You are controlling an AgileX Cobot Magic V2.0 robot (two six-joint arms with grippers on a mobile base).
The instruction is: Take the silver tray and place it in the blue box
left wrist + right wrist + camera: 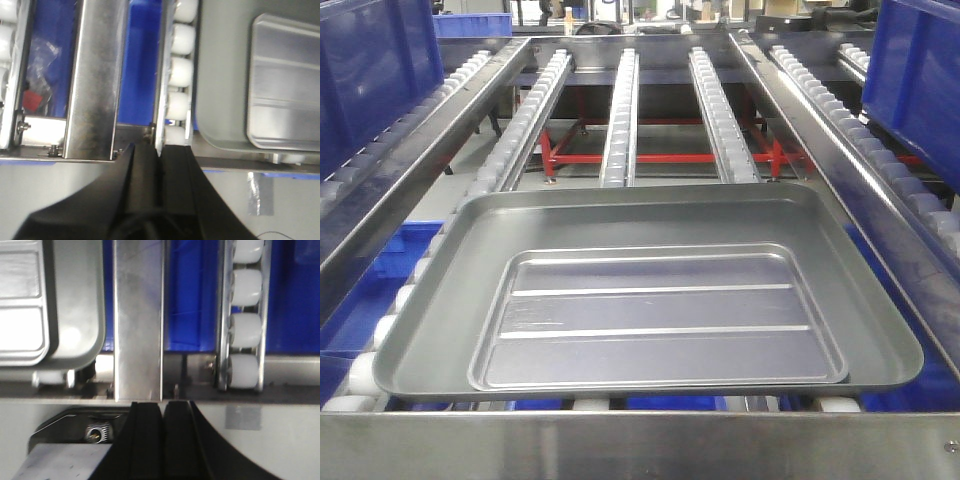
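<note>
Starting with the biggest thing, we see the steel roller rack (620, 110) running away from us, its lanes of white rollers filling the front view. A blue box (915, 80) stands on the far right lane and a second blue crate (370, 70) on the far left; we cannot tell which one is meant. At the near end of the middle lanes rests the larger grey tray (440, 300). The silver tray (660, 310) lies flat on its floor, nested toward the near edge.

We judge the silver tray light, stiff and slick: thin metal that will not flex but may slide or clatter against the grey one. The low raised rim is the only hold, so we would pinch it at the middle of a side and lift straight up, leaving the grey tray behind.

The left gripper (159, 155) sits just before the rack's near rail, its black fingers pressed together on nothing. The right gripper (163, 410) is likewise closed and empty, and neither touches the tray.
</note>
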